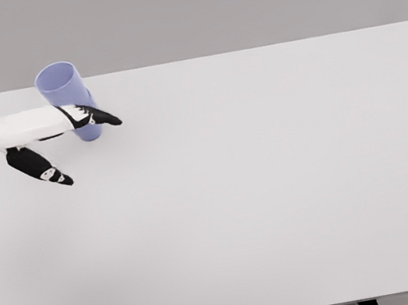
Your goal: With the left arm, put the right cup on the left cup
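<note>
Reaching in from the far left, the left hand (52,144) sits against the purple cup (68,97) on the counter (273,187); its fingers (103,119) look spread beside it, not clearly wrapped around; only one cup shows

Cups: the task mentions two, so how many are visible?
1. A purple cup stands far left on the table, behind the left hand. A second isn't visible.

one cup (67,93), one robot hand (67,137), one table (273,187)
</note>
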Robot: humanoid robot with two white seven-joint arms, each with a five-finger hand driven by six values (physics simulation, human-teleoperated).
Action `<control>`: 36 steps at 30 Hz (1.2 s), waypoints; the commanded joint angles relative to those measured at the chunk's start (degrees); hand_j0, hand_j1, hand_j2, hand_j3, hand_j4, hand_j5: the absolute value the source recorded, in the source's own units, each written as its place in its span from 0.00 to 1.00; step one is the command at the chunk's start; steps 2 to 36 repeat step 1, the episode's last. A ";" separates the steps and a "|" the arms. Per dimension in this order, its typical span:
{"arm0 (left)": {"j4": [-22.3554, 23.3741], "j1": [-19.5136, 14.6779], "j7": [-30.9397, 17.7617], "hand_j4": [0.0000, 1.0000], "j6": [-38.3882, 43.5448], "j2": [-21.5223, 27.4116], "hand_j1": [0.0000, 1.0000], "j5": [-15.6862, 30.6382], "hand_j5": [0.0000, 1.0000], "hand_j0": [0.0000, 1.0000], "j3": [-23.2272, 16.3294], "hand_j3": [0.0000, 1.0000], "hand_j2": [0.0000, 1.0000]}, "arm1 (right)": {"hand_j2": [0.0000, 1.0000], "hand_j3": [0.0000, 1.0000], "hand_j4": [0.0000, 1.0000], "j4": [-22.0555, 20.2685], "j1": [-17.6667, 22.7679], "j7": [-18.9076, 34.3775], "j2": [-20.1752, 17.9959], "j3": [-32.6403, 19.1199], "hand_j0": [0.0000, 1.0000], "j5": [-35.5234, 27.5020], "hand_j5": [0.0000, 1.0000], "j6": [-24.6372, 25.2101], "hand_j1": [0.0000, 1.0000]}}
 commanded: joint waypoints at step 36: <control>-6.00 0.70 0.01 1.00 0.15 2.77 1.00 1.02 1.00 1.00 5.83 1.00 1.00 | 1.00 1.00 1.00 0.00 0.00 0.01 0.00 0.00 1.00 0.01 1.00 0.00 1.00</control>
